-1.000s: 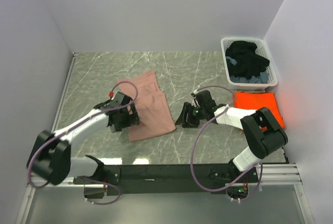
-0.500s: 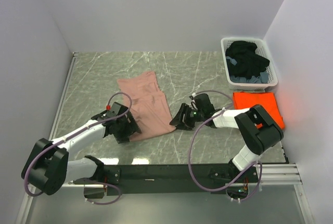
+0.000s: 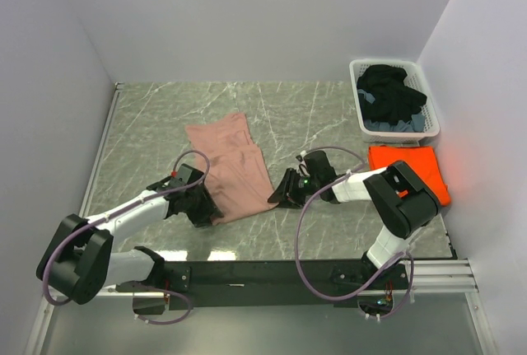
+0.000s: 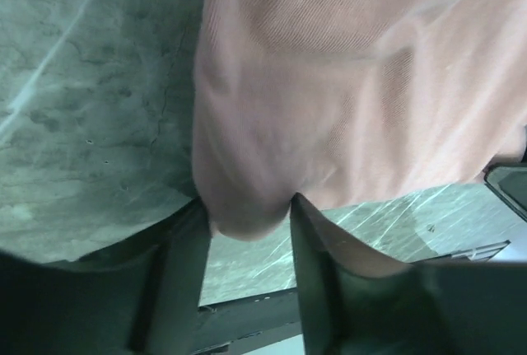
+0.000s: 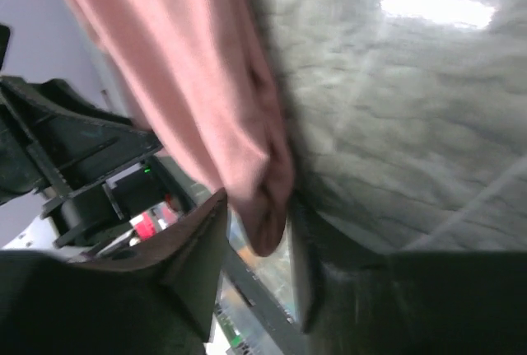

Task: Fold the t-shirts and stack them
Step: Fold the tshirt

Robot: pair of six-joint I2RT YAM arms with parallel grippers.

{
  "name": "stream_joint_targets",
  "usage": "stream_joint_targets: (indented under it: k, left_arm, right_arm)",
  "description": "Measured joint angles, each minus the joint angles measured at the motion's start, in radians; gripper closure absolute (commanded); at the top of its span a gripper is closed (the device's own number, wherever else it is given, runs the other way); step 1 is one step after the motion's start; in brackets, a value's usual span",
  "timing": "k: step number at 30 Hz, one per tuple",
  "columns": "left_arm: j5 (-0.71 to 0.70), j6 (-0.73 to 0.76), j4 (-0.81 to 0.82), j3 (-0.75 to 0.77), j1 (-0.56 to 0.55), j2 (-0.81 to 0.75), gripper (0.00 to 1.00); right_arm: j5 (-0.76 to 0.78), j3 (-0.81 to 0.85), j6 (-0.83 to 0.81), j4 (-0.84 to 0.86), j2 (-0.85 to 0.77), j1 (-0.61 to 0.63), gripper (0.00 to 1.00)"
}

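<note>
A pink t-shirt lay spread on the middle of a grey marble table. An orange t-shirt sat folded at the table's right edge, just in front of a white basket of dark clothes. The left gripper was clamped on the pink shirt's near left corner and the right gripper pinched its near right corner, with cloth bunched between each pair of fingers.

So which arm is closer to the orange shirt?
Right. The right gripper is at the near right corner of the pink tee, with the orange tee off to its right. The left gripper is at that tee's near left corner, farther away.
</note>
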Motion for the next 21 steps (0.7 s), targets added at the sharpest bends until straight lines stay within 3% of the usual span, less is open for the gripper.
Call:
stream_joint_targets:
  k: [2,3,6,13,17,21]
  left_arm:
    - [0.005,-0.002,0.001,-0.005,0.0,0.002,0.68]
    - [0.007,-0.002,0.002,-0.009,0.0,0.003,0.81]
    - [0.013,0.0,0.0,-0.016,0.0,0.003,0.99]
    - [0.029,0.001,-0.113,-0.018,-0.077,-0.066,0.99]
    - [0.093,-0.029,-0.229,-0.018,-0.19,-0.195,0.99]
    - [0.163,-0.056,-0.316,0.007,-0.221,-0.339,0.99]
  right_arm:
    - [0.008,0.0,-0.007,-0.008,0.002,0.0,0.69]
    - [0.011,0.0,-0.011,-0.013,0.003,0.0,0.81]
    - [0.02,0.0,-0.022,-0.035,0.004,0.0,0.99]
    - [0.027,0.002,-0.111,-0.241,-0.084,0.006,1.0]
    - [0.018,-0.006,-0.206,-0.456,-0.238,0.016,1.0]
    - [0.031,-0.009,-0.286,-0.663,-0.397,0.018,1.0]
